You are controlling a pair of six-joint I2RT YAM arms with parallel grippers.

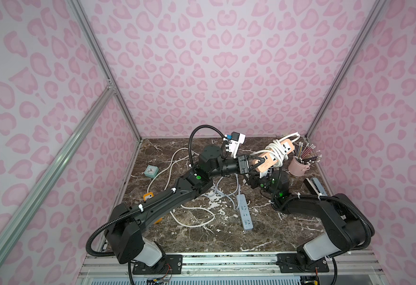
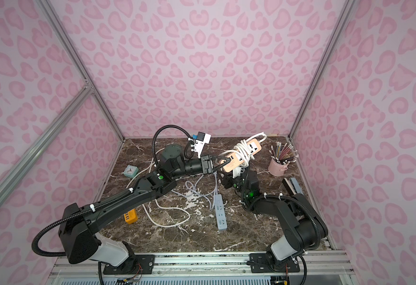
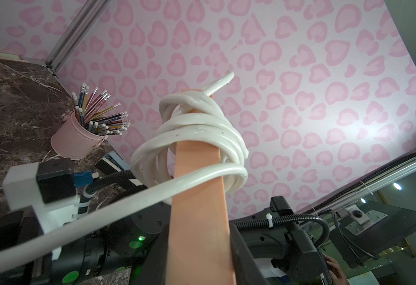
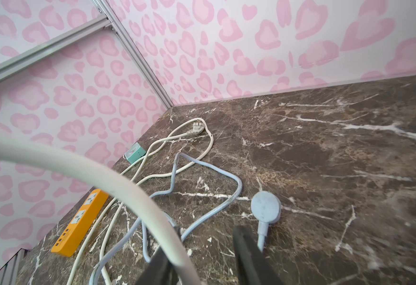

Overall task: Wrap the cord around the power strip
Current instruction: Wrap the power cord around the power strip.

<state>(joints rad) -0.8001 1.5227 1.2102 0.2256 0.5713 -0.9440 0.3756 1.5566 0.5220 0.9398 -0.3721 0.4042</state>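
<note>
My left gripper (image 1: 259, 162) is shut on the lower end of the peach power strip (image 1: 264, 165) and holds it tilted up above the back right of the table. In the left wrist view the strip (image 3: 197, 234) fills the gap between the jaws. The white cord (image 1: 276, 151) is coiled in several turns around the strip's middle (image 3: 197, 133). One length of it runs down to my right gripper (image 1: 247, 180), just below the strip. In the right wrist view that cord (image 4: 128, 187) lies against one finger, and the jaws of the right gripper (image 4: 204, 256) stand apart.
A pink cup of pencils (image 1: 298, 168) stands just right of the raised strip. On the marble lie a blue-grey power strip (image 1: 245, 212) with its round plug (image 4: 266, 207), an orange power strip (image 4: 78, 222) with a white cord, and a teal clock (image 1: 151, 171). A stapler (image 1: 313, 186) sits by the right wall.
</note>
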